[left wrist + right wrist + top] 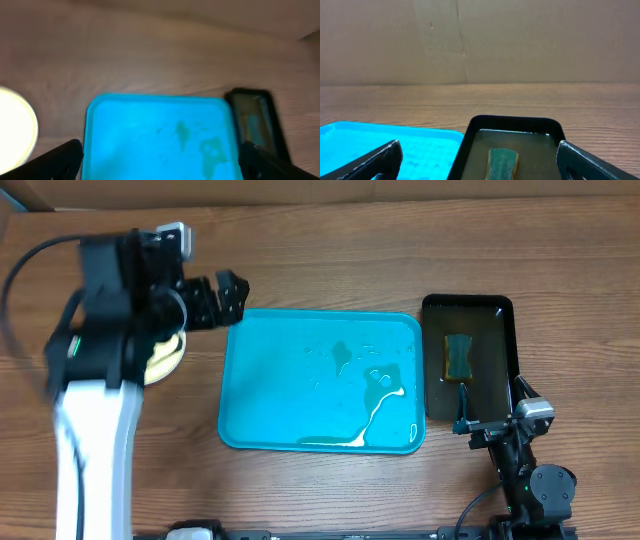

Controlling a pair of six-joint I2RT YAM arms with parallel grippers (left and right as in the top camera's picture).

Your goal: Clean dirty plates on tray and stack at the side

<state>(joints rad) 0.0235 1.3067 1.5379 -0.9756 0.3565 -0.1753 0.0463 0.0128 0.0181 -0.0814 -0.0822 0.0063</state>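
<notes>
The turquoise tray (320, 380) lies mid-table with wet smears and no plates on it; it also shows in the left wrist view (150, 135) and the right wrist view (380, 145). A pale plate stack (165, 358) sits left of the tray, mostly hidden under my left arm; its edge shows in the left wrist view (15, 127). My left gripper (225, 298) is open and empty, above the tray's far left corner. My right gripper (470, 420) is open and empty, at the near end of the black basin.
A black basin (468, 358) of murky water with a green-topped sponge (459, 355) stands right of the tray; both show in the right wrist view (515, 145). A cardboard wall (480, 40) runs along the table's far edge.
</notes>
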